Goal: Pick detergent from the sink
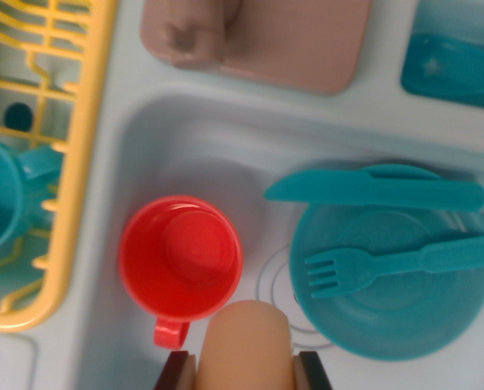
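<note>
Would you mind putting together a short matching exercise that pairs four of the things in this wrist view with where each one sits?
Things:
1. red cup
2. teal fork
3. teal knife
4. teal mug

Places:
A. inside the yellow rack
B. lying on the face of the teal plate
C. standing upright on the sink floor, to the wrist view's left of the plate
D. resting across the plate's upper rim

Pairs: 1-C, 2-B, 3-D, 4-A
</note>
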Robot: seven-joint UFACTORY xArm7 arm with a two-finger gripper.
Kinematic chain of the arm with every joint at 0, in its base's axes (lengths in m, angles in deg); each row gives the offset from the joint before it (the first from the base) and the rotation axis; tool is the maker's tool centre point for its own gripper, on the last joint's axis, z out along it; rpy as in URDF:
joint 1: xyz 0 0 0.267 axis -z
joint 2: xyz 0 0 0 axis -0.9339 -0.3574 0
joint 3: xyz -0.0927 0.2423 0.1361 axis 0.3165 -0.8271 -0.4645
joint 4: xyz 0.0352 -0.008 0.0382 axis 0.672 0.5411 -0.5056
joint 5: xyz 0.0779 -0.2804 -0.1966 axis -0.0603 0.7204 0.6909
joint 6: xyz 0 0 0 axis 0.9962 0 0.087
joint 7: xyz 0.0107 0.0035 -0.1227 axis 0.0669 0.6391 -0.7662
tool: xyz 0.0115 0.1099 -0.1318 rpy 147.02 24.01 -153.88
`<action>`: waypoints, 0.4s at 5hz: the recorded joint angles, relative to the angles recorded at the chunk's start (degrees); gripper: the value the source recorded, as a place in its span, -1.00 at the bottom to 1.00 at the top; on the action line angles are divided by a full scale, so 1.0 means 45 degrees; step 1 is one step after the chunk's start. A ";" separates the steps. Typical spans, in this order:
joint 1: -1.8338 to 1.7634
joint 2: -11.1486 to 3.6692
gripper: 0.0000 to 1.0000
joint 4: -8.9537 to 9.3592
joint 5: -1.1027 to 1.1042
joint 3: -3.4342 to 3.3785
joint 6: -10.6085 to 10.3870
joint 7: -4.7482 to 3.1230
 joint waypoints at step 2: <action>0.0001 0.0204 1.00 -0.0401 0.0037 0.0002 0.0603 0.0052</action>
